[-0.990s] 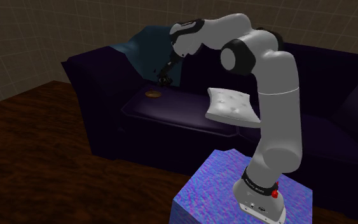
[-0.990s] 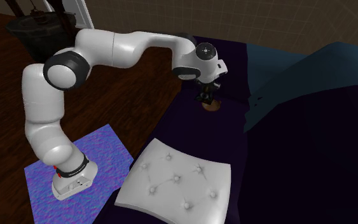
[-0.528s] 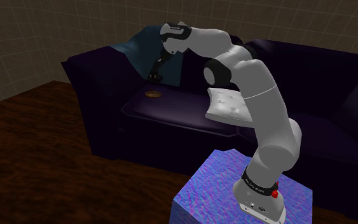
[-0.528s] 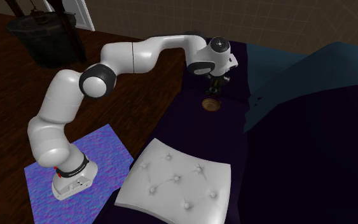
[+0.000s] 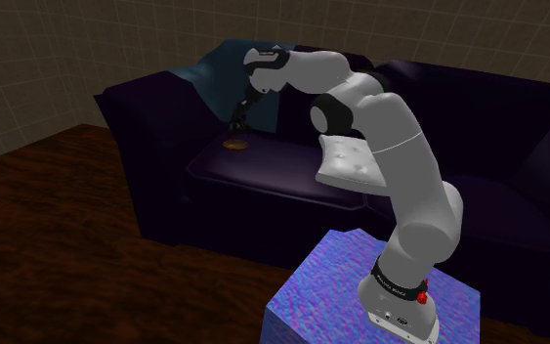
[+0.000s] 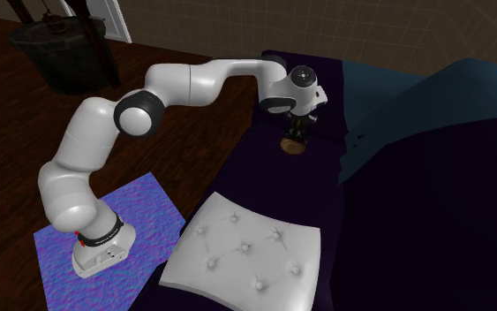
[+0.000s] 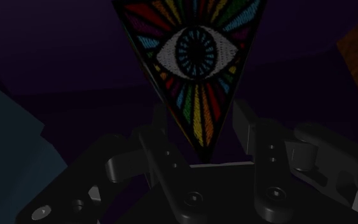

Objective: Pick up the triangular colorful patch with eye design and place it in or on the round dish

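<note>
Over the sofa (image 5: 263, 178) seat, hand (image 5: 235, 122) sits just above the round dish (image 5: 233, 145), fingers pointing down at it. Arm (image 5: 400, 176) is stretched from the stand (image 5: 331, 293) up and toward the shoulder view's left.

Wrist view: hand (image 7: 201, 118) is narrow, both fingers (image 7: 160, 124) pinched on the lower tip of the triangular patch (image 7: 193, 57). Patch is off the seat and carried in the hand. It's a rainbow-rayed triangle with a white and blue eye in the middle, dark border, narrow point down between the fingers, wide end away from the hand. Dark purple upholstery behind it.

Second exterior view: hand (image 6: 295, 134) lines up right over the dish (image 6: 293, 146), a small brown disc on the dark purple sofa (image 6: 273, 190) cushion. Fingertips overlap the dish's far rim from this angle; can't tell if anything touches it. Patch itself too small to make out here.

Rest of the scene:
- teal blanket (image 5: 214, 73) draped over the sofa back, behind the hand; in the second exterior view the blanket (image 6: 432, 115) is on that view's right
- white tufted cushion (image 5: 353, 163) on the seat, well apart from the dish, nearer the stand; cushion (image 6: 246, 252) is at the front of the second exterior view
- stand (image 6: 149, 208) top is blue-purple, on a dark wood floor (image 5: 58, 225)
- dark bin-like object (image 6: 52, 53) on the floor, far from the sofa
</note>
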Controlling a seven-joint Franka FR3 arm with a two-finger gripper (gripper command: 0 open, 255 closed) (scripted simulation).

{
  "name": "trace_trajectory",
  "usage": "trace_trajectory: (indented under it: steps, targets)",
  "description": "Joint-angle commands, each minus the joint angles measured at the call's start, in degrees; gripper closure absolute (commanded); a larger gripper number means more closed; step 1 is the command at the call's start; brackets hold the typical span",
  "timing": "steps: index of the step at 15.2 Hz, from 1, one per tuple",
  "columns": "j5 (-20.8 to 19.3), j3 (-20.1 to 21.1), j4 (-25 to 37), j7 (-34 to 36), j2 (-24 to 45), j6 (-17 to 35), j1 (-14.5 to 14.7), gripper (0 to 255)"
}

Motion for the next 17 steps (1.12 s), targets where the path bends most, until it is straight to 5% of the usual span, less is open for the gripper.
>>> trace_trajectory:
  steps: [1,15,16,17]
  targets:
    - [0.5,0.3,-1.3,-0.9,0.2,1.2,0.2,255]
    - [2.0,1.2,-3.7,-3.3,1.4,4.4,0.3,255]
    - [2.0,1.2,-3.7,-3.3,1.4,4.4,0.3,0]
    - [2.0,1.2,-3.7,-3.3,1.4,4.4,0.3,0]
